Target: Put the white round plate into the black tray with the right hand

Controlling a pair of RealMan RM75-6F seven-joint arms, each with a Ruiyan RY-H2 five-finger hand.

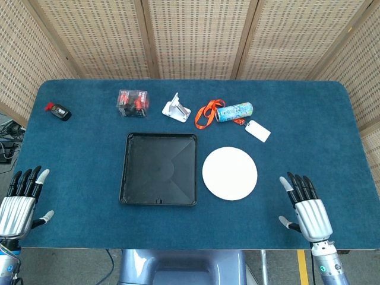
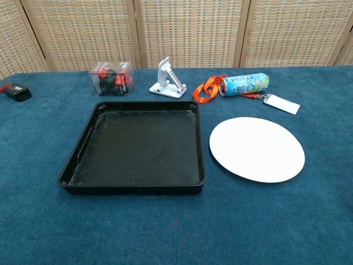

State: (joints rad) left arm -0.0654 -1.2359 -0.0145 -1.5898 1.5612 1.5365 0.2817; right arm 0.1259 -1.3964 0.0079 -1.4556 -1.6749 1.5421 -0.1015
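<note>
A white round plate [image 1: 230,173] [image 2: 257,148] lies flat on the blue table, just right of the black tray [image 1: 129,178] [image 2: 77,160], which holds nothing. My right hand [image 1: 307,209] rests near the table's front edge, right of the plate and apart from it, fingers spread and holding nothing. My left hand [image 1: 19,201] sits at the front left corner, also spread and holding nothing. Neither hand shows in the chest view.
Along the far side lie a black and red gadget [image 1: 58,110], a clear box of red parts [image 1: 132,102], a white stand [image 1: 176,108], an orange lanyard [image 1: 207,113], a drinks can [image 1: 235,111] and a white tag [image 1: 257,130].
</note>
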